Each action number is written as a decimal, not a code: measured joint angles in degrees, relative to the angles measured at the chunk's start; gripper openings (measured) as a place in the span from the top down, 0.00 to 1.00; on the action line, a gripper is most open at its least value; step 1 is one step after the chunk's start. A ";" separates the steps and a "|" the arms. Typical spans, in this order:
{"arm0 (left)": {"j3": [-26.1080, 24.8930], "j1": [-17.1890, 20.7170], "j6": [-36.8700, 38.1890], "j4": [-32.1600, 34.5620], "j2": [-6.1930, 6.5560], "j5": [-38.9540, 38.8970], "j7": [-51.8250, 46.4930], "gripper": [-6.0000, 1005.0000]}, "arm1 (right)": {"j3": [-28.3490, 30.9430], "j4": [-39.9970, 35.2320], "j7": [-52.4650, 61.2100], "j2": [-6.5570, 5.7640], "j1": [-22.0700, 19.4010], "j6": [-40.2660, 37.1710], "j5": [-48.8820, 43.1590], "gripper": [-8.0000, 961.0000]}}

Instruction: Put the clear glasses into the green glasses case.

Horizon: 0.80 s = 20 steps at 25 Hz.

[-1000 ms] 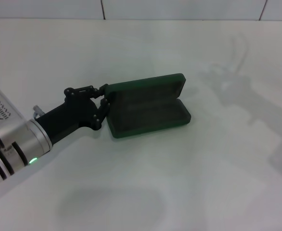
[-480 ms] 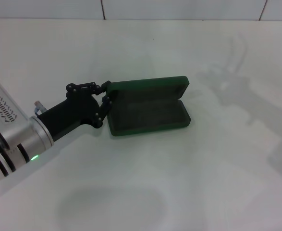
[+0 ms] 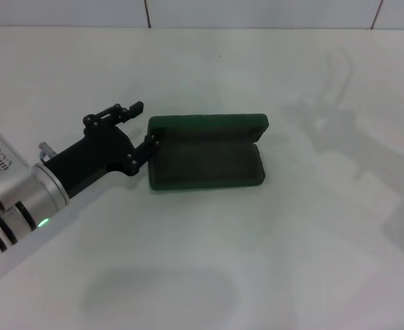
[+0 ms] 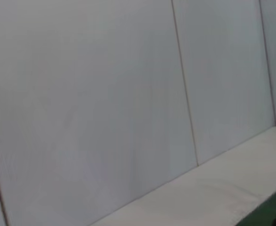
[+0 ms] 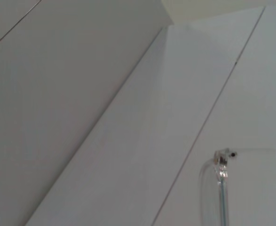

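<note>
the white table point(image 3: 202, 261) carries little besides the dark green rectangular hard case with rounded corners point(image 3: 205, 151), which lies open near the table's middle, a little toward the far edge. grey shadows fall across the table's right side and near its front edge, and a pale tiled wall point(image 3: 257, 12) runs behind the far edge. the case's long axis runs parallel to the far edge; its lid is folded back on the far side and the dark-lined tray faces up on the near side, with nothing lying in it. the left gripper point(image 3: 145, 122), black and coming in from the table's left edge, sits at the case's left short end with its fingers spread apart, one finger touching the middle of that end of the case and the other raised clear of it. the right gripper is outside the head view; its wrist view shows part of the colourless transparent plastic glasses point(image 5: 217, 188) close against the camera, a clear lens rim and hinge before the wall, though whether the fingers clamp them cannot be seen.
</note>
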 joint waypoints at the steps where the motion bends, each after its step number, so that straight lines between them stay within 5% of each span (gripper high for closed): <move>1: 0.00 0.18 0.10 0.00 0.01 -0.61 0.01 0.57 | 0.00 0.00 0.01 -0.01 0.05 0.03 -0.56 0.86; 4: 0.00 0.58 0.44 0.00 0.00 -2.15 0.05 0.44 | 0.01 0.00 0.02 -0.01 0.20 0.09 -1.37 0.86; 20: 0.45 0.00 -2.15 -0.27 0.69 5.08 -1.46 0.32 | -0.02 -0.33 0.02 -0.02 0.29 0.23 -1.72 0.86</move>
